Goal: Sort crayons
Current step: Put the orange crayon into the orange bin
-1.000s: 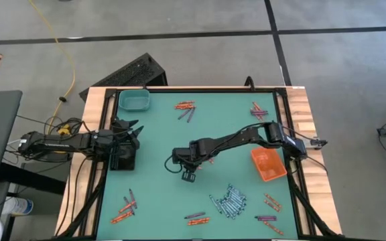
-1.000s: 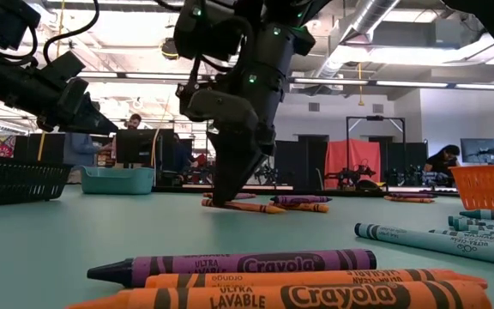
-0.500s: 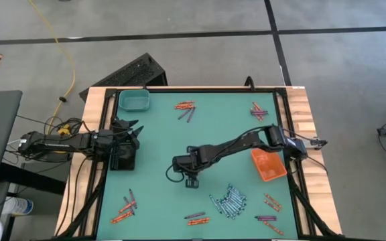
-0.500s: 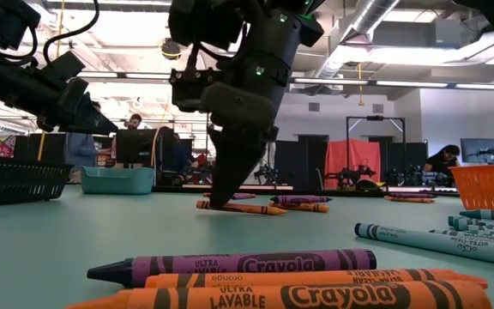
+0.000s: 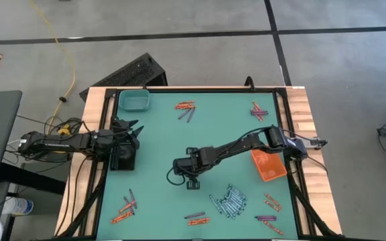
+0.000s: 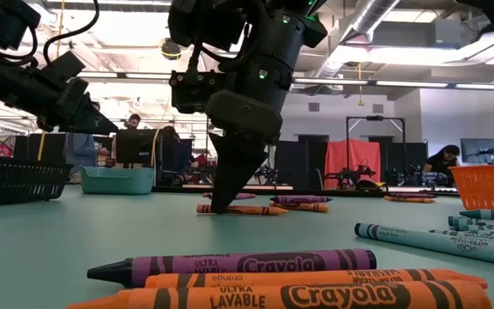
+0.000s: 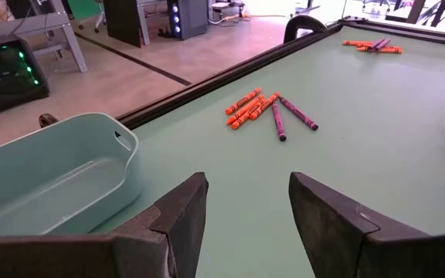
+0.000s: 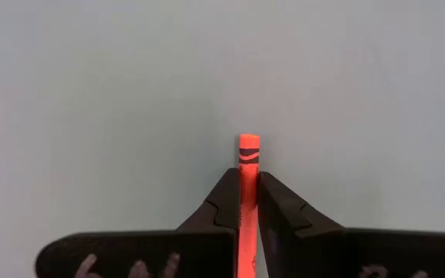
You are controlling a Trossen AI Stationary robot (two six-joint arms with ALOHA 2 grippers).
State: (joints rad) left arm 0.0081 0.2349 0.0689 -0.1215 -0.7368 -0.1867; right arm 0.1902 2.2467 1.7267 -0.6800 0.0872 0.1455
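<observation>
My right gripper (image 5: 191,182) stands at the table's middle, fingers down, shut on an orange-red crayon (image 6: 243,209) that lies on the green mat. The crayon also shows in the right wrist view (image 8: 249,154). My left gripper (image 7: 246,208) is open and empty at the table's left edge, above a black tray (image 5: 122,157). Other crayons lie loose in small groups: orange-red and purple ones at the far side (image 5: 185,107), and a pale blue-grey pile (image 5: 230,199) at the near right. My right gripper pinches the orange-red crayon's two long sides (image 8: 248,179) between its two fingertips (image 8: 226,202), a little back from one end. The fingers come from above, pointing down. In the low view the crayon lies about level on the mat.
A teal tray (image 5: 134,100) stands at the far left corner and an orange tray (image 5: 268,165) at the right edge. More crayon groups lie at the far right (image 5: 259,110), near left (image 5: 124,207) and near edge (image 5: 196,218). People and equipment show in the room behind.
My right gripper has gone a little toward the table's near edge, away from the crayons beside it. The orange-red crayon at its fingertips has slid along the mat with it and now lies more level.
</observation>
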